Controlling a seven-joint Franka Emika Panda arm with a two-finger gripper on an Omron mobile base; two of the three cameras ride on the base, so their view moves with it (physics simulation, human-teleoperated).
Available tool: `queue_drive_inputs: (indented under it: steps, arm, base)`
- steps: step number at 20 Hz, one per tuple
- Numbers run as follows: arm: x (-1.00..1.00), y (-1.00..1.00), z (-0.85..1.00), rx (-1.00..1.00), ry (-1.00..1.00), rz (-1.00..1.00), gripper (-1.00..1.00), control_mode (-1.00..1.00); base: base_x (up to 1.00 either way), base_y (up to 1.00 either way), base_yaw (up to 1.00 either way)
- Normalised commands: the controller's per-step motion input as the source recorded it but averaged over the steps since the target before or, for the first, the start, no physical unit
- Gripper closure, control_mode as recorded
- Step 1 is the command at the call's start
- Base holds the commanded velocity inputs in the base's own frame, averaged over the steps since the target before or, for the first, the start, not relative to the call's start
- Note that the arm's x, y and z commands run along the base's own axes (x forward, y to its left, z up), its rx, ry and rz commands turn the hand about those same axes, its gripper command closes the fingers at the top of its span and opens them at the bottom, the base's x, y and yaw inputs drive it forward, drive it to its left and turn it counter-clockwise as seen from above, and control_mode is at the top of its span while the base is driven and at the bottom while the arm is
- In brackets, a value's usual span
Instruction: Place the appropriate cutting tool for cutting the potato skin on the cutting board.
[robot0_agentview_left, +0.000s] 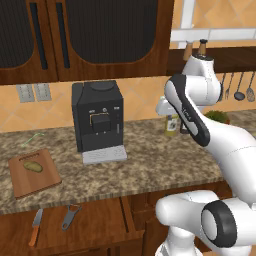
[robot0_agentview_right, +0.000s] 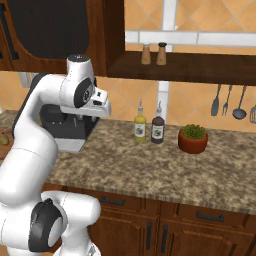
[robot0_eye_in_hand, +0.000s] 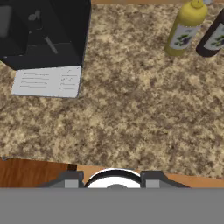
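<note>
Grey forked peeler (robot0_agentview_left: 70, 215) lies in open drawer (robot0_agentview_left: 95, 225)

A speckled brown granite counter (robot0_agentview_left: 150, 165) ran along a wall of orange tiles (robot0_agentview_right: 210, 15). Dark wooden cupboards (robot0_agentview_left: 85, 37) hung above it, and an open drawer (robot0_agentview_left: 75, 225) stood out below its front edge. A black coffee machine (robot0_agentview_left: 97, 120) sat on the counter. Farther along were two bottles (robot0_agentview_right: 148, 127), a potted plant (robot0_agentview_right: 193, 138), a shelf with shakers (robot0_agentview_right: 153, 54) and hanging utensils (robot0_agentview_right: 229, 102).
</note>
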Motion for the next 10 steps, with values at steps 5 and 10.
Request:
queue_drive_inputs:
  steps: [5,10]
  arm:
    - [-0.34,0.2,-0.01,-0.04,-0.09,0.01,-1.0,-1.0]
    - [-0.53,0.87,-0.71,0.03,0.26,0.05,-1.0,-1.0]
  base:
    - [0.0,0.0,0.0]
    - [0.0,0.0,0.0]
